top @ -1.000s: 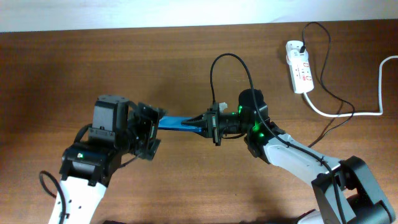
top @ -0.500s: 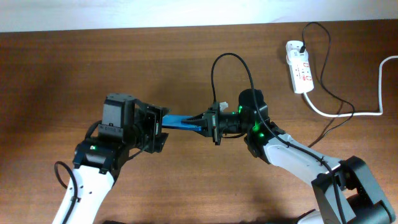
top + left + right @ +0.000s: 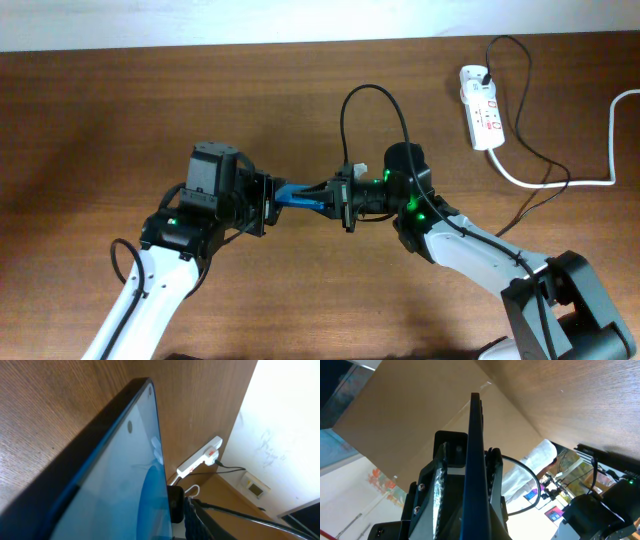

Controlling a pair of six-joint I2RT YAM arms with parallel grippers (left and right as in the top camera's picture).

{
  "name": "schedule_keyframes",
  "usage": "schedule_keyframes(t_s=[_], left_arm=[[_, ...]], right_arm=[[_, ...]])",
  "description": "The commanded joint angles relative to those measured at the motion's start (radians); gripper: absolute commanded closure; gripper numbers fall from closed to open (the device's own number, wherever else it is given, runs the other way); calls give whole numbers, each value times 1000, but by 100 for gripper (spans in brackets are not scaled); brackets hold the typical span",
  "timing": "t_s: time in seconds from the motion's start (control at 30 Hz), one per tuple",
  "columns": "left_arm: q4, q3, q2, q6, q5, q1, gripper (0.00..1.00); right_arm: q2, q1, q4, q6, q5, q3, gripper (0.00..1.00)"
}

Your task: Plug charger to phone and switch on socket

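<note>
The phone (image 3: 300, 196), its screen blue, hangs above the table between both grippers. My right gripper (image 3: 335, 197) is shut on its right end; in the right wrist view the phone (image 3: 472, 460) stands edge-on between the fingers (image 3: 442, 485). My left gripper (image 3: 264, 203) surrounds the left end, and whether it presses on it does not show. The blue screen (image 3: 100, 485) shows large in the left wrist view, with no fingers visible. The right arm's own black cable loops above the right gripper. The white socket (image 3: 480, 108) lies at the far right.
A black plug (image 3: 487, 75) sits in the socket's far end, and its thin cable trails down past the right arm. A thick white cord (image 3: 560, 183) runs from the socket to the right edge. The socket (image 3: 202, 457) also shows beyond the phone.
My left gripper has moved right along the table to the phone's left end and its jaws have narrowed around it. The right gripper and the phone have stayed in place.
</note>
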State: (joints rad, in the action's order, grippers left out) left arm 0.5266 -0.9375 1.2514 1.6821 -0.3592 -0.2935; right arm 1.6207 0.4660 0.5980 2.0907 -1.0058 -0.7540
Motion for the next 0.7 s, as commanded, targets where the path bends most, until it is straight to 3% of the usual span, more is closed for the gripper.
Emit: schedule_keyframes(t_s=[0.0,0.2,0.47,0.57,0.67], left_arm=[[-25,6,1,8,7,-3,66],[-26,6,1,8,8,-3,87],[-67,6,1,61,6,-3,87],[-67,6,1,60,0,-3,98],[-69,6,1,60,-5,-3,100]], right_arm=[[-10,-2,7,-5,-4,-15,96],[-10,-2,7,-5,-4,-15,96],[-10,-2,7,-5,-3,-15,96],[-10,-2,7,-5,-3,-15,95],[-10,-2,6,-6,-3,-15,88]])
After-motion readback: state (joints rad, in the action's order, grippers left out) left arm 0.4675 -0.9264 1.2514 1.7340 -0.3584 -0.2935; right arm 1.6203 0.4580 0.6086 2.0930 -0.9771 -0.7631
